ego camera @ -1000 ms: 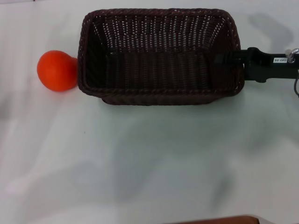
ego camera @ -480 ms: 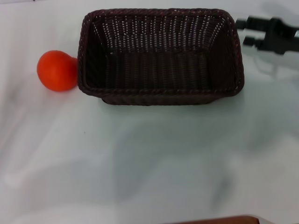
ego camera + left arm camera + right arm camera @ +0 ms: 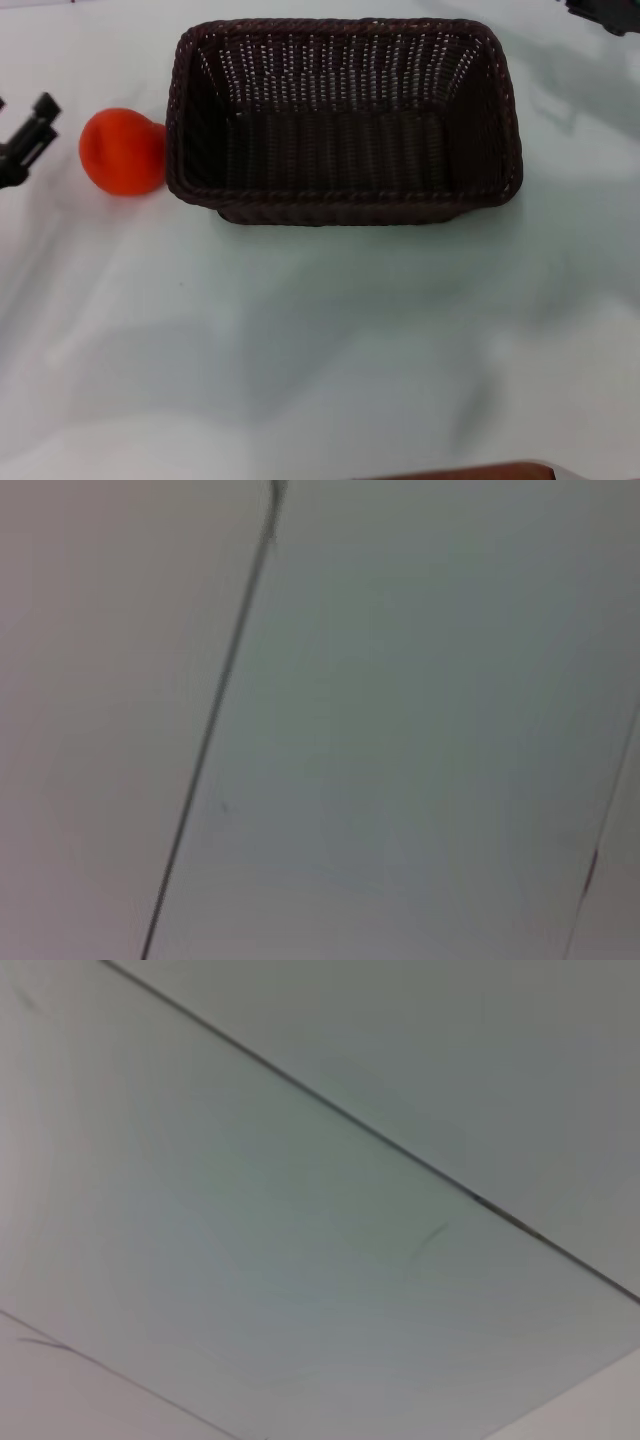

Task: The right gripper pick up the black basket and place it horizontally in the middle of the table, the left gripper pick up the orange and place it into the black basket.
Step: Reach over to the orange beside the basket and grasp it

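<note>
The black basket (image 3: 340, 120) lies lengthwise across the far middle of the white table (image 3: 320, 330), open side up and empty. The orange (image 3: 122, 150) sits on the table against the basket's left end. My left gripper (image 3: 40, 126) comes in at the left edge, just left of the orange and not touching it, with its two fingers apart and empty. Only a dark sliver of my right gripper (image 3: 605, 14) shows in the far right corner, away from the basket. Both wrist views show only pale panels, not the table.
A brown edge (image 3: 460, 470) shows at the bottom of the head view. Thin dark seams cross the pale panels in the left wrist view (image 3: 210, 750) and in the right wrist view (image 3: 380, 1135).
My right gripper has let go of the basket's right end and drawn back to the far right corner. My left gripper has come into view beside the orange. The basket and orange have not moved.
</note>
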You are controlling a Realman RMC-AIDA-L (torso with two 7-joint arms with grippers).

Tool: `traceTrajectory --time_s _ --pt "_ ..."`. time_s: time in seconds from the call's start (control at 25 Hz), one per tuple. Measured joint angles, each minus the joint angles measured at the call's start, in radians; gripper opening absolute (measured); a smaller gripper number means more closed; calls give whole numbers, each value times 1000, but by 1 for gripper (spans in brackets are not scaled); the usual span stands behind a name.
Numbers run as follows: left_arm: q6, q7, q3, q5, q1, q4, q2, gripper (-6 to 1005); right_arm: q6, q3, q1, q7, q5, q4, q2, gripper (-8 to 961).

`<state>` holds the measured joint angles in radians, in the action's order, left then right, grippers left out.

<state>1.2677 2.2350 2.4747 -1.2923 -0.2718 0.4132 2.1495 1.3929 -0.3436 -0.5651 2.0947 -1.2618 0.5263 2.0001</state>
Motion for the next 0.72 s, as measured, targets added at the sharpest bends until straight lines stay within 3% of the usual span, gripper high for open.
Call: traceTrajectory --time_s 0.32,0.72 --pt "-177 36 -77 -1 -64 -10 11 711 -9 -3 -20 -34 -3 -18 24 802" --pt "-310 38 -148 -2 -96 -18 12 686 -11 -1 -21 -47 -20 -36 35 798"
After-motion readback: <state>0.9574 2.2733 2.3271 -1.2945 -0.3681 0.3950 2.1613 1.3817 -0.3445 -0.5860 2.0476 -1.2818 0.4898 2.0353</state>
